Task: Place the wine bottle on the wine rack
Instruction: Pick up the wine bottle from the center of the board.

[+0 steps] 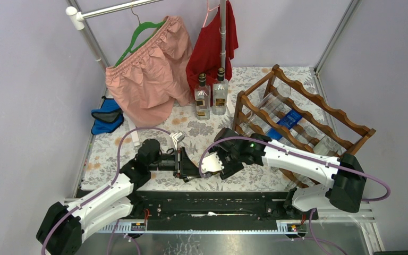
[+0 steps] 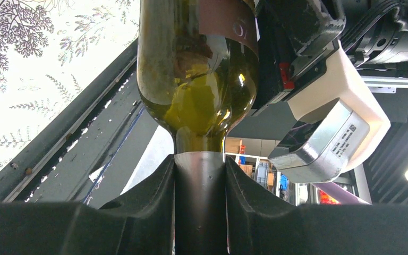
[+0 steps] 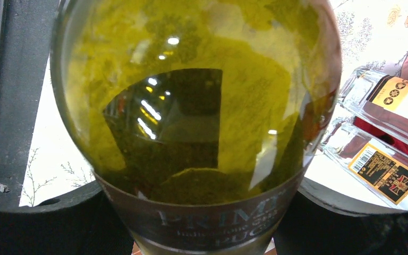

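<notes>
1. The wine bottle [image 2: 196,79] is off the table, held tilted between both arms, neck end up, over the near strip of the flowered table [image 1: 111,154].
2. The left gripper [image 2: 199,164] is clenched on the bottle's neck. A dark finger presses each side of it, just above the shoulder.
3. The right gripper [image 3: 196,218] grasps the bottle's wide body at the label band, jaws spread, a finger on each flank.
4. Edges: the black rail [image 1: 212,204] at the table's near edge runs just below both grippers.
5. The wine rack [image 1: 303,114] stands right and beyond the right gripper, near but apart. The right forearm crosses in front of its lower near corner. The rack's upper scalloped rails are unobstructed from above.
6. Two clear bottles [image 1: 211,95] stand upright just left of the rack, with bare cloth between them and the grippers.
7. Pink shorts [image 1: 149,69] hang over the far left.
</notes>
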Robot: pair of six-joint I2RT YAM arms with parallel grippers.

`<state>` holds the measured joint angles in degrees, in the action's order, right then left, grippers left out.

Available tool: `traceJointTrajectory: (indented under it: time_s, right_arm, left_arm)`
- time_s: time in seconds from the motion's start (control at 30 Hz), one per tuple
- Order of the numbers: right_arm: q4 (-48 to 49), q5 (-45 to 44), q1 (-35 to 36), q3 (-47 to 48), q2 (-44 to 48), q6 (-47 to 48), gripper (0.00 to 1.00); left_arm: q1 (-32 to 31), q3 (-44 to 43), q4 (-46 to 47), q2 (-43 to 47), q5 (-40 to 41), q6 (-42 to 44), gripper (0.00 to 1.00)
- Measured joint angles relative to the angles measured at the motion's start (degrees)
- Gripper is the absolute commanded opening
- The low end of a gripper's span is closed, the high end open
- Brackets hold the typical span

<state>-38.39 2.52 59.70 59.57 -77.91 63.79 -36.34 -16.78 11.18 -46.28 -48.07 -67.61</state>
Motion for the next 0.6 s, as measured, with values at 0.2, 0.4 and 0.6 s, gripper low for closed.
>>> traceJointTrajectory:
  time_s: [0.2,0.4,0.6]
  right_arm:
    - [-0.9,0.1,0.0,0.0,-0.1,-0.6,0.0]
    - [-1.4,0.2,0.0,0.0,-0.2,-0.7,0.0]
    - [-1.6,0.5,0.0,0.0,-0.3,-0.8,0.0]
  left_arm:
    - [0.0,0.3,2.2,-1.7,-1.1,0.0,0.25]
    - [0.0,0.5,3.7,-3.0,-2.1,0.0,0.37]
    - [0.0,0.5,4.4,-3.4,-2.6,0.1,0.5]
